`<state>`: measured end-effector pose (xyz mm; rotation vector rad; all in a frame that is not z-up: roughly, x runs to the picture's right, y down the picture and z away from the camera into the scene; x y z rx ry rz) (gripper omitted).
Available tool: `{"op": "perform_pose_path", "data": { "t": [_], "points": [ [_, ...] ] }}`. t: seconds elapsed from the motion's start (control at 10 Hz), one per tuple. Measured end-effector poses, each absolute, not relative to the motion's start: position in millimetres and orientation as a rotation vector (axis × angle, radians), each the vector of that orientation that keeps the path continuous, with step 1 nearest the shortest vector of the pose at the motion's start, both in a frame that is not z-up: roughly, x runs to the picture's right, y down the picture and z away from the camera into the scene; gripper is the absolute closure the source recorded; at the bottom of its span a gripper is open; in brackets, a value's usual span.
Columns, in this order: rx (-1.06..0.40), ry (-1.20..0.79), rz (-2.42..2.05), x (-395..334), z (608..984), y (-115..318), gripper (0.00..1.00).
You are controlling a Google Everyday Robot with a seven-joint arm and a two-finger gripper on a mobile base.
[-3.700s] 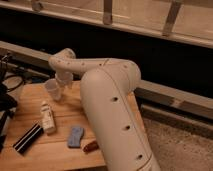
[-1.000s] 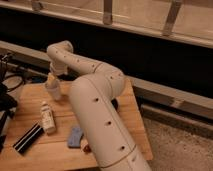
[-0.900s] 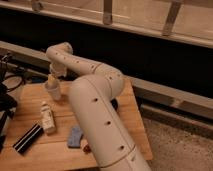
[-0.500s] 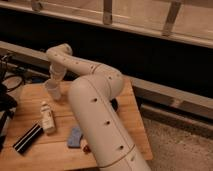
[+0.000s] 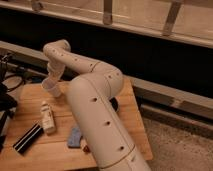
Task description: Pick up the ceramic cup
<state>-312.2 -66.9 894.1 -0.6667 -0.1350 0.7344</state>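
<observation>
The ceramic cup [image 5: 51,88] is small, white and handleless. It is near the back left of the wooden table [image 5: 30,97] and leans slightly. My gripper [image 5: 52,76] comes down from the white arm's wrist [image 5: 57,52] and is right over the cup's rim, at or touching it. The arm's thick white body [image 5: 97,115] fills the middle of the view and hides the table behind it.
A slim white labelled bottle [image 5: 47,117] stands in front of the cup. A black bar [image 5: 27,138] lies at the front left. A blue sponge [image 5: 75,136] and a small red item [image 5: 85,148] lie by the arm. A dark bowl [image 5: 114,104] peeks out behind it. Cables [image 5: 15,80] lie at left.
The wrist has shifted slightly over the cup. The cup stays in nearly the same spot and now looks a little tilted.
</observation>
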Motion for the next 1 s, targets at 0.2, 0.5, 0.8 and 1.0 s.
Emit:
{"op": "perform_pose_path", "data": {
  "t": [0.2,0.5,0.8,1.0],
  "points": [
    [-0.686,-0.138,0.722,-315,881,-71,0.91],
    [-0.705,-0.147,0.710,-321,867,-75,0.91],
    [-0.715,-0.157,0.702,-323,854,-82,0.91],
    [-0.725,-0.169,0.696,-325,843,-88,0.91]
  ]
}}
